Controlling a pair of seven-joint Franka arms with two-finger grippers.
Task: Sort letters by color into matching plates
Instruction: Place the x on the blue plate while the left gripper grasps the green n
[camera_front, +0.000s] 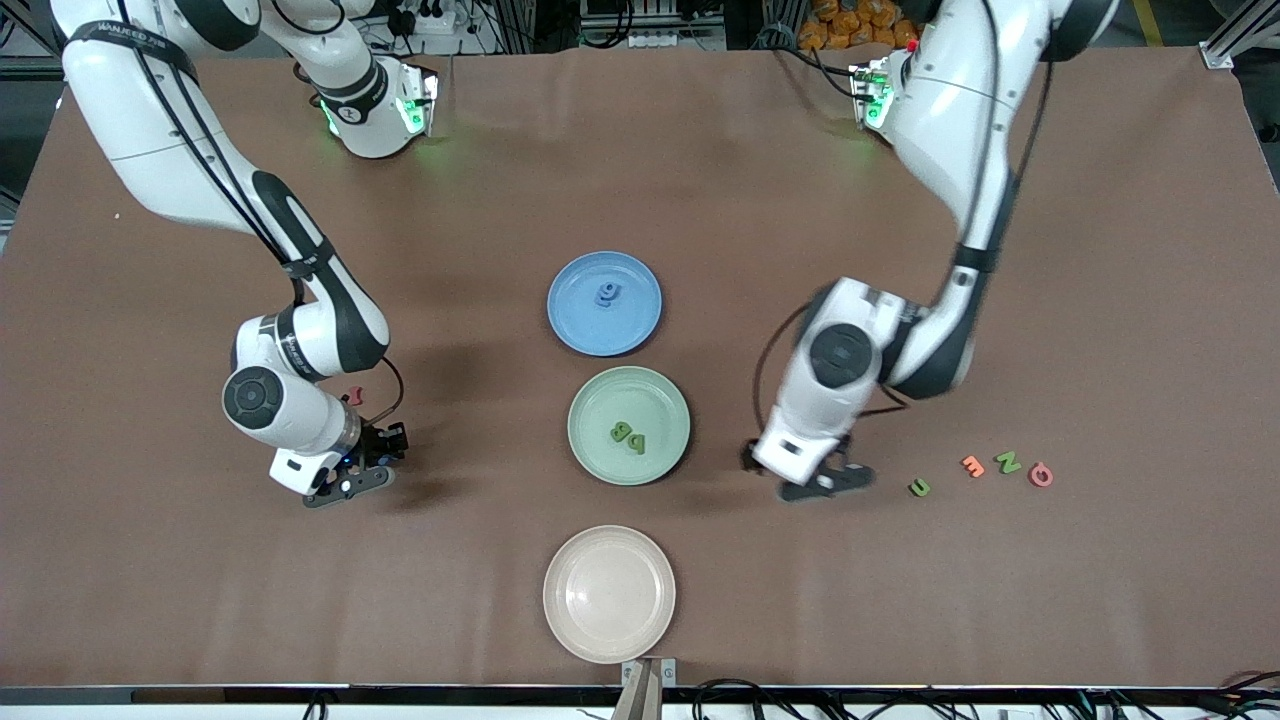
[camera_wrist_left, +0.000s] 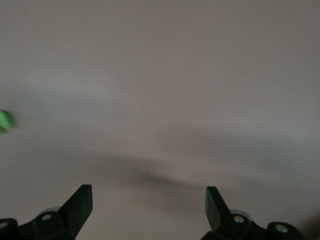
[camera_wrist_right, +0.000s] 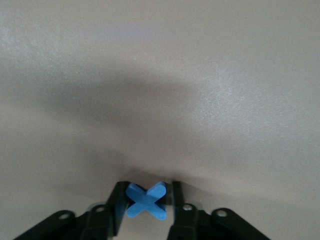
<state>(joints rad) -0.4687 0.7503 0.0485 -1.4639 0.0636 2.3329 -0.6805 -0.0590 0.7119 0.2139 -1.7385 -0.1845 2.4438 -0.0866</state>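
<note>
The right gripper (camera_wrist_right: 147, 200) grasps a blue X letter (camera_wrist_right: 146, 200) between its fingers; the left gripper (camera_wrist_left: 149, 205) is released, over bare desk (camera_wrist_left: 160, 75).

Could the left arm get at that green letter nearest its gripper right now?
Probably yes. The left gripper is open and holds nothing, and the green letter lies flat on bare table just beside it, toward the left arm's end, apart from the orange letter.

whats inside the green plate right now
Two green letters lie side by side in the pale green plate. Nothing covers it, so its whole inside shows.
</note>
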